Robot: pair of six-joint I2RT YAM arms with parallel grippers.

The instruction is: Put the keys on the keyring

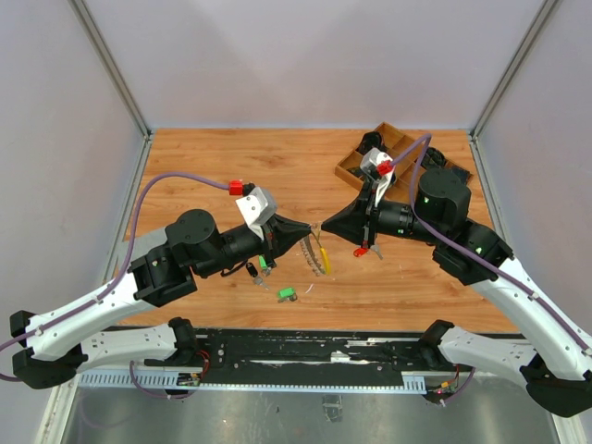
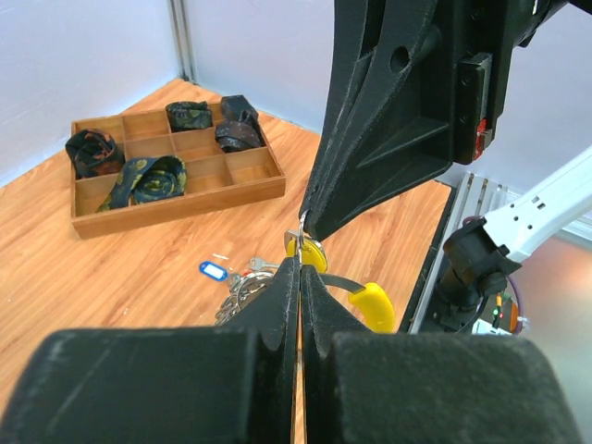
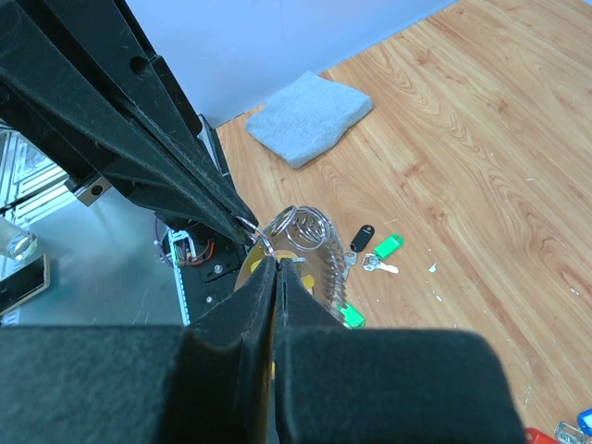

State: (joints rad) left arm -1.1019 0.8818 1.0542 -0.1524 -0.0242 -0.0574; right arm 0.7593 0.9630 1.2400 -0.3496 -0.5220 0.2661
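Note:
The keyring [image 1: 320, 255], a silvery wire coil with a yellow curved piece [image 2: 375, 305], hangs between my two grippers above the middle of the table. My left gripper [image 1: 309, 233] is shut on the keyring's wire end. My right gripper [image 1: 325, 227] meets it tip to tip and is shut on the keyring's wire. The coil [image 3: 314, 233] shows in the right wrist view. Loose keys lie on the table: two with green tags [image 1: 287, 294] [image 1: 264, 262], a black tag [image 1: 252, 269], a red tag [image 1: 359, 251] and a blue tag [image 2: 213, 270].
A wooden compartment tray [image 1: 351, 166] holding dark rolled cloths stands at the back right and also shows in the left wrist view [image 2: 185, 205]. A grey folded cloth [image 3: 310, 116] lies on the wood. Walls enclose the table on three sides.

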